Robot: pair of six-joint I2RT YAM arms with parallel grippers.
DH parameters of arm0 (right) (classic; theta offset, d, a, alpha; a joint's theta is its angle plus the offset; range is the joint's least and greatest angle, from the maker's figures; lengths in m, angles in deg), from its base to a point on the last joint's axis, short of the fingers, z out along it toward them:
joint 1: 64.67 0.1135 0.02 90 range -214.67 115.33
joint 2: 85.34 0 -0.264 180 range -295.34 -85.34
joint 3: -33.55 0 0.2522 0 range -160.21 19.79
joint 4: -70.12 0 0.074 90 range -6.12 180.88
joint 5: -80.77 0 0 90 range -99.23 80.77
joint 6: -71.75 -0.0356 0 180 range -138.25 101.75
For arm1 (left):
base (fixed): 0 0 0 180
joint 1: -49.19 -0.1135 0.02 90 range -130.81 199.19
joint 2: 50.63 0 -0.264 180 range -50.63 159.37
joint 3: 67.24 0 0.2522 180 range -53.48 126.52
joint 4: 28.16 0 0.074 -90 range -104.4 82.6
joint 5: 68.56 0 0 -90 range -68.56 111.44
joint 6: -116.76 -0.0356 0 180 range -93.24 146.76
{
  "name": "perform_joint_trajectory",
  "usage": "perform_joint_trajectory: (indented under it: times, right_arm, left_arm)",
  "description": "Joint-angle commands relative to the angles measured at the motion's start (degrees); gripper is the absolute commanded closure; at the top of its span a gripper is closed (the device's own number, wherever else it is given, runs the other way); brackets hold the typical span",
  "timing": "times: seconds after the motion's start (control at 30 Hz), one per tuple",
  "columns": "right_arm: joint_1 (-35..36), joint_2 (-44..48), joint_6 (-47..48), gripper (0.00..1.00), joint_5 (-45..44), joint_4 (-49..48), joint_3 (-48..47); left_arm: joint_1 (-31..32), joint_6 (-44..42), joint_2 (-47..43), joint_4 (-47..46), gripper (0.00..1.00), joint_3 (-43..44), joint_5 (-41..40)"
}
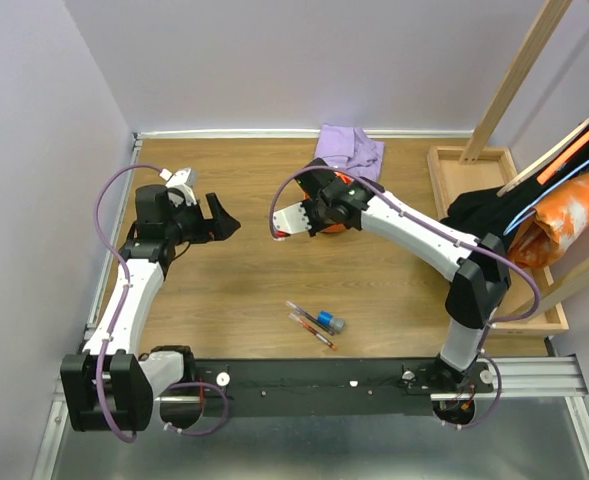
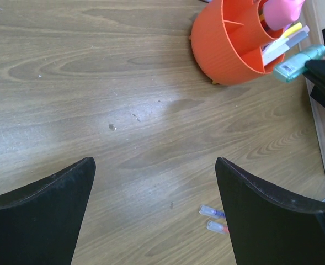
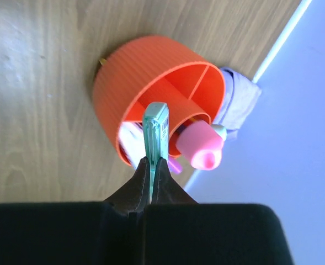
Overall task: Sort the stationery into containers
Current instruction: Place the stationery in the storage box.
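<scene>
right wrist view: my right pincer [image 3: 152,165] is clenched on the mint-green plastic highlighter [image 3: 155,130], gripping one end, with the body pointing away from the fingers. the free end lies over the opening of the round orange ribbed plastic cup [image 3: 134,72], above an inner divider; whether it touches the cup i cannot tell. obstructions: a pink plastic tube [image 3: 201,146] stands in the compartment just beside the highlighter, and white and yellow pens [image 2: 286,41] occupy a neighbouring section. a crumpled lilac cloth [image 3: 236,102] lies just behind the cup, by the wall. my left pincer [image 2: 154,163] is released, fingers spread wide, holding nothing, well apart from the cup above the bare wooden table [image 2: 96,83]. two thin pens [image 1: 312,331] and a short blue-capped item [image 1: 327,321] lie together on the table near my bases. a shallow rectangular wooden tray [image 1: 444,165] sits at the right, holding a black and orange bundle [image 1: 494,215].
</scene>
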Motion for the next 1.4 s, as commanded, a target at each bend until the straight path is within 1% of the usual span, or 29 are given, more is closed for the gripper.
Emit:
perform_joint_trajectory:
  times: [0.0, 0.17, 0.4, 0.63, 0.77, 0.93, 0.97, 1.03, 1.07, 1.13, 1.37]
  right_arm:
    - [-0.1, -4.2, 5.0, 0.99, -7.6, 5.0, -5.0]
    - [0.0, -7.5, 6.9, 1.00, -13.4, 6.2, -7.2]
    - [0.1, -13.2, 6.5, 1.00, -17.4, 8.6, -12.4]
    - [1.0, -17.0, 6.7, 1.00, -22.1, 8.3, -12.5]
    - [2.2, -18.7, 5.7, 0.99, -25.9, 8.1, -12.2]
    - [3.2, -19.7, 4.8, 0.99, -28.5, 7.8, -11.5]
    - [3.4, -19.7, 4.8, 0.98, -29.1, 7.7, -11.3]
    - [3.8, -19.6, 5.0, 0.93, -30.1, 5.8, -10.3]
    - [3.8, -19.6, 5.0, 0.87, -30.3, 5.8, -10.2]
    - [3.9, -19.3, 4.7, 0.83, -30.4, 5.6, -10.4]
    - [4.2, -18.0, 3.4, 0.82, -31.0, 5.4, -9.9]
  left_arm:
    - [0.1, 0.2, -3.2, -1.8, 0.01, -1.8, 1.3]
    - [0.1, 0.2, -6.1, -2.3, 0.01, -2.8, 1.1]
    - [0.2, -0.4, -11.1, -2.8, 0.01, -6.0, 0.3]
    - [0.1, -0.6, -15.1, -2.5, 0.01, -8.1, -0.2]
    - [0.1, -0.7, -15.8, -3.1, 0.01, -8.5, -0.3]
    - [0.1, -0.6, -16.1, -3.6, 0.01, -8.6, -0.3]
    - [0.1, -0.6, -16.1, -3.7, 0.01, -8.7, -0.3]
    - [0.0, -0.6, -16.3, -3.6, 0.01, -8.8, -0.3]
    - [0.0, -0.6, -16.4, -3.5, 0.01, -8.8, -0.3]
    - [0.1, -0.5, -16.6, -3.6, 0.01, -9.1, -0.2]
    - [0.1, 0.3, -16.3, -5.2, 0.01, -9.7, 0.0]
